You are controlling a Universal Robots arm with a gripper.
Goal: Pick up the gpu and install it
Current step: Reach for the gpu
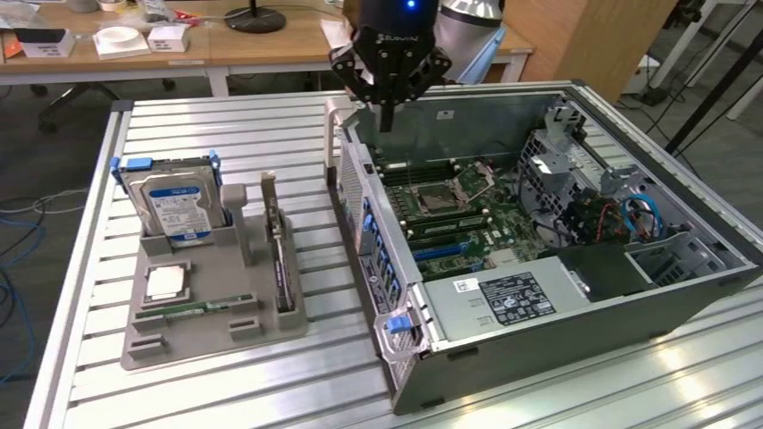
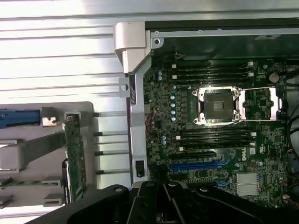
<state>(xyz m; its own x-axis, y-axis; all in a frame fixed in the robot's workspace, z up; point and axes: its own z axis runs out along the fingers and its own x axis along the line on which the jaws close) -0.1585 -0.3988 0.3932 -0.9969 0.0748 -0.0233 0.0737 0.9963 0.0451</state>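
A: Gripper state?
B: Fingers pressed together, nothing btwn them. It hangs over the far corner of the PC case, above the wall on the exterior view's left. In wrist view the gripper sits over the board's edge.

A: Gpu?
B: Gpu not picked up. It stands on edge in a slot of the grey tray, silver bracket at the far end. That's to the exterior view's left of the case, well apart from the gripper. Wrist view has the gpu edge-on, w/ bare table slats btwn it and the case wall.

A: Tray neighbours?
B: Hard drive, blue-white label, upright in blue rails, on the exterior view's left of the gpu. Square CPU chip lies flat nearer the cam. Thin green strip next to it is prob. a memory stick; too small to be sure.

A: Case?
B: On its side, open, on the slatted alu table. Motherboard exposed. CPU socket mid-board, blue slot nearer the exterior cam. Power supply at the near end.
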